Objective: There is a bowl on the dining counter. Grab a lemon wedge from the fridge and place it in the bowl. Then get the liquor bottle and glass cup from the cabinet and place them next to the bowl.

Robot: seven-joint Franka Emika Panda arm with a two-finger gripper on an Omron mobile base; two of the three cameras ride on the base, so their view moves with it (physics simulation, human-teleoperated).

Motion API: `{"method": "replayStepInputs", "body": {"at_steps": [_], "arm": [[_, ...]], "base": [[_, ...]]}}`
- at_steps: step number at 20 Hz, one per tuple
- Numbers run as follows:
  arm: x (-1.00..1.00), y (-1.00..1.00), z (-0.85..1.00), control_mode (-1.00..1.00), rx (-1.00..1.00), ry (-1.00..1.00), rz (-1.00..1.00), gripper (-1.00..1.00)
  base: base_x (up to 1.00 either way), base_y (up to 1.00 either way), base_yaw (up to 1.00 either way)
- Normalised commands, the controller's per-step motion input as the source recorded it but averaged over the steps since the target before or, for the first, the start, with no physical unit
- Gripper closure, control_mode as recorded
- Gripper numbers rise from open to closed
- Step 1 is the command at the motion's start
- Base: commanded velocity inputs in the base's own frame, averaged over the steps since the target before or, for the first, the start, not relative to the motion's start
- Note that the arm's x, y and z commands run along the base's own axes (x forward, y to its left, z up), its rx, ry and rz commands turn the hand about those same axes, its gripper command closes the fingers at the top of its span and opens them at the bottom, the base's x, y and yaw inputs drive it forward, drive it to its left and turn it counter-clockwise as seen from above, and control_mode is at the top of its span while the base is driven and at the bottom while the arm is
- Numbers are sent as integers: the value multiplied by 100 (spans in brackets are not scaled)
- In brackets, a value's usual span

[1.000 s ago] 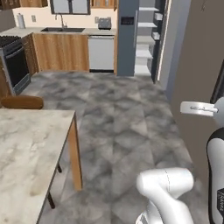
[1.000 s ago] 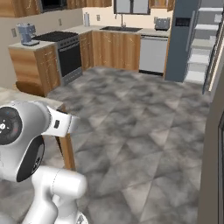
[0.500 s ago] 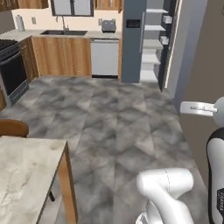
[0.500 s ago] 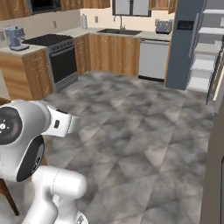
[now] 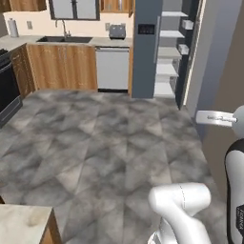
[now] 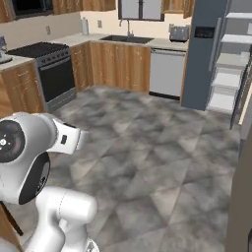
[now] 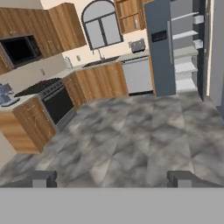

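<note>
The dark slate fridge (image 5: pixel 145 47) stands at the far side of the kitchen floor, also seen in the right base view (image 6: pixel 204 49) and the hand view (image 7: pixel 161 43). Its right half is open, showing pale shelves (image 5: pixel 167 66). A corner of the dining counter (image 5: pixel 24 224) sits at the lower left. Right of the window, a brown wall cabinet (image 7: pixel 129 15) shows a lighter shelf inside; its contents are too small to tell. My gripper (image 7: pixel 113 179) is open, its fingertips (image 7: pixel 43 178) wide apart over bare floor. The bowl, lemon wedge, liquor bottle and glass cup are out of view.
A black stove (image 6: pixel 56 74) stands at the left in wooden base cupboards. A white dishwasher (image 5: pixel 112 66) and a toaster (image 5: pixel 116 31) sit left of the fridge. The open fridge door (image 5: pixel 209 57) juts out on the right. Grey tiled floor (image 5: pixel 109 143) lies between.
The base has driven and turned toward the fridge, so the whole scene has shifted. The dining counter has slid off to the lower left. The gripper stays open.
</note>
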Motion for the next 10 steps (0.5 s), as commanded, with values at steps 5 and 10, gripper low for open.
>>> {"method": "replayStepInputs", "body": {"at_steps": [5, 10], "arm": [[0, 0, 0, 100, 0, 0, 0, -100], [0, 0, 0, 100, 0, 0, 0, -100]], "base": [[100, -3, -1], [100, 0, -3]]}}
